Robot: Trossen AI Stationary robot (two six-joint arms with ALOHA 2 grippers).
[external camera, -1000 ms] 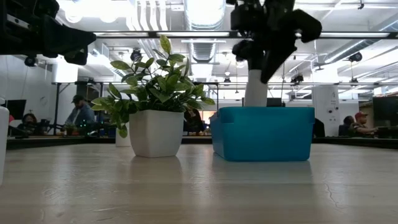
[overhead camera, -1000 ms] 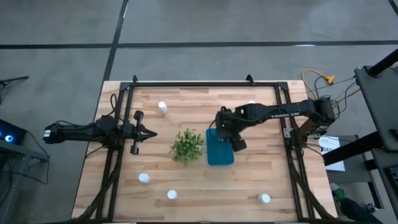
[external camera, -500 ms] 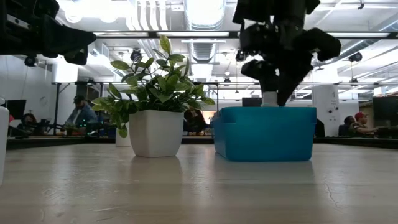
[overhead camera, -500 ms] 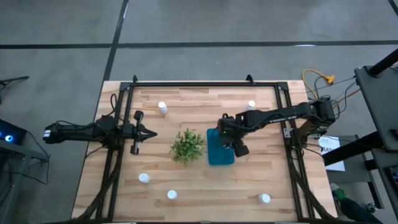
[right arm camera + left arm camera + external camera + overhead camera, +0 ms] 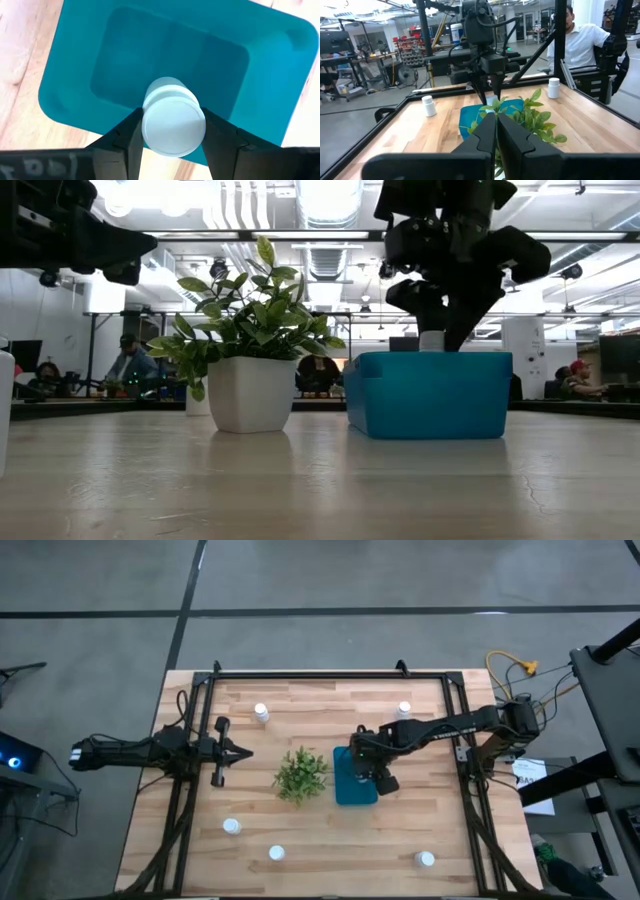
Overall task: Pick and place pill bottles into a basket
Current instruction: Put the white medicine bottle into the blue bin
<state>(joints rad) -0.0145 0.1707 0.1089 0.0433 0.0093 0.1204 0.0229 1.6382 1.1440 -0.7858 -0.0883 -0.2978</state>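
My right gripper hangs over the teal basket, shut on a white pill bottle. In the low view the bottle shows just above the basket's rim, below the gripper. Several more bottles stand upright on the table: two at the far side and three near the front edge. My left gripper is shut and empty at the table's left, level above the wood, pointing at the plant. My right gripper pinches the bottle at its cap end between its two fingers, one on each side. The fingers come from above, pointing down. The bottle is upright, its lower part inside the basket; whether it touches the basket's floor I cannot tell.
A bushy green plant in a white pot stands just left of the basket. Black frame rails run along the table's far, left and right sides. A person sits beyond the table's right side.
My right gripper has moved a little toward the table's near edge, over the basket's middle, and gone down. The bottle it holds has sunk from well above the rim to mostly inside the basket. The basket has shifted slightly.
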